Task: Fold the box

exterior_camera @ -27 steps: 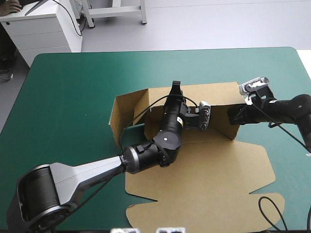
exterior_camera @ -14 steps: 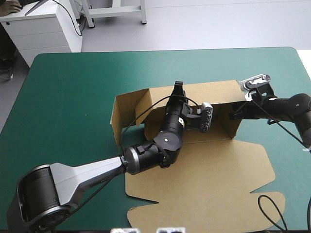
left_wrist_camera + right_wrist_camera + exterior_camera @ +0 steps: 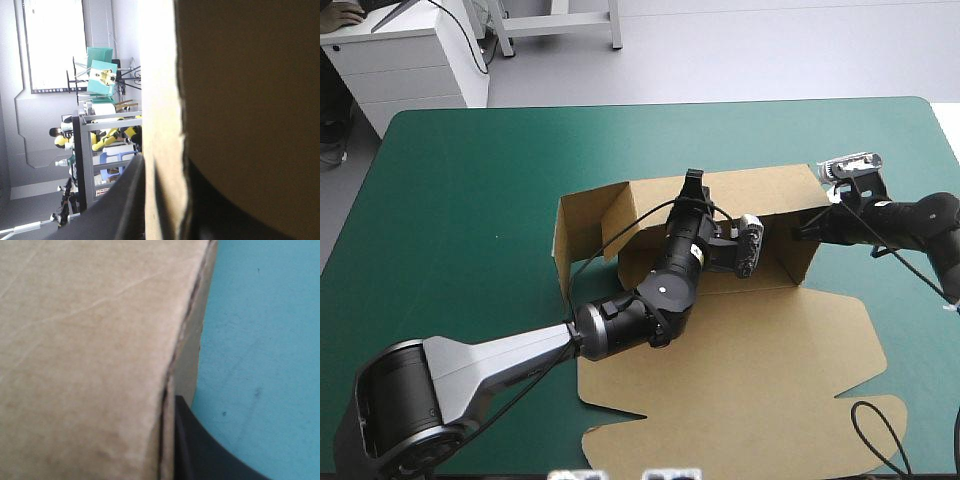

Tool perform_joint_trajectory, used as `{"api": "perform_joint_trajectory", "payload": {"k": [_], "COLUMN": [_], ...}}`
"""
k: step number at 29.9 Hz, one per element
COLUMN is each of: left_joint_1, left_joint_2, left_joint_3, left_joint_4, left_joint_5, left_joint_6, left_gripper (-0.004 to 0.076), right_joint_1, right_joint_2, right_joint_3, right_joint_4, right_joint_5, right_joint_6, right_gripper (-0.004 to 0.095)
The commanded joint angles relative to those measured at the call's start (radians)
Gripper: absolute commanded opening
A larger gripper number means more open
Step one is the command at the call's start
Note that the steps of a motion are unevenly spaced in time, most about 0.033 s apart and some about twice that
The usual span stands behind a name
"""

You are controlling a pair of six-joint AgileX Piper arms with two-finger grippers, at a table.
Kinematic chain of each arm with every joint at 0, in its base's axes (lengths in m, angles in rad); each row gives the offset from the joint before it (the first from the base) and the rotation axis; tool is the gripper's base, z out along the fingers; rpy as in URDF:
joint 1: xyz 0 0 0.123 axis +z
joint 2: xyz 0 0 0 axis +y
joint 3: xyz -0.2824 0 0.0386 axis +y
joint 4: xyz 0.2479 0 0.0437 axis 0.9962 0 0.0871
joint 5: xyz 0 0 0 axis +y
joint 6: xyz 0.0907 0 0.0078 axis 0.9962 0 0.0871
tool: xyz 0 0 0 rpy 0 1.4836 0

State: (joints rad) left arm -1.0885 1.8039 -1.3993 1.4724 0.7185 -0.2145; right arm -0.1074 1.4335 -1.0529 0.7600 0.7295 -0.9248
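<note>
Fingers (image 3: 125, 200) of the left gripper (image 3: 692, 187) are opening around the top edge of the raised back wall of the brown box (image 3: 750, 360), the board's edge running up between them. The right gripper (image 3: 808, 226) is clamped on the upper corner of the right side wall (only one black finger shows beside the board, the other hidden behind it). The box sits right of centre on the teal-green cover (image 3: 470, 200), with its left, back and right walls up and its lid sheet flat toward the near edge.
</note>
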Motion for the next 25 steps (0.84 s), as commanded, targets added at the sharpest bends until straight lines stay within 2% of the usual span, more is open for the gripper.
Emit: {"api": "perform_joint_trajectory", "payload": {"k": [1, 3, 10, 18, 23, 25], "left_joint_1": [-0.003, -0.013, -0.104, -0.26, -0.343, -0.36], "left_joint_2": [-0.055, -0.055, -0.057, -0.068, -0.109, -0.136], "left_joint_3": [-0.026, -0.026, -0.026, -0.026, -0.026, -0.026], "left_joint_4": [0.041, 0.041, 0.045, 0.125, 0.144, 0.164], "left_joint_5": [0.015, 0.026, 0.05, 0.126, 0.147, 0.151], "left_joint_6": [-0.016, -0.016, -0.016, -0.02, -0.11, -0.149], "left_gripper": [0.0273, 0.0302, 0.0299, 0.0298, 0.0295, 0.0255], "right_joint_1": [-0.001, -0.001, -0.001, -0.001, -0.001, -0.001], "right_joint_2": [-0.023, -0.023, -0.023, -0.023, -0.023, -0.023], "right_joint_3": [-0.029, -0.029, -0.029, -0.029, -0.029, -0.029], "right_joint_4": [0.026, -0.005, -0.045, -0.055, -0.082, -0.091], "right_joint_5": [0.027, 0.025, 0.018, 0.015, 0.014, 0.016], "right_joint_6": [0.047, 0.082, 0.137, 0.161, 0.18, 0.194], "right_gripper": [0.0001, 0.0001, 0.0001, 0.0001, 0.0001, 0.0001]}}
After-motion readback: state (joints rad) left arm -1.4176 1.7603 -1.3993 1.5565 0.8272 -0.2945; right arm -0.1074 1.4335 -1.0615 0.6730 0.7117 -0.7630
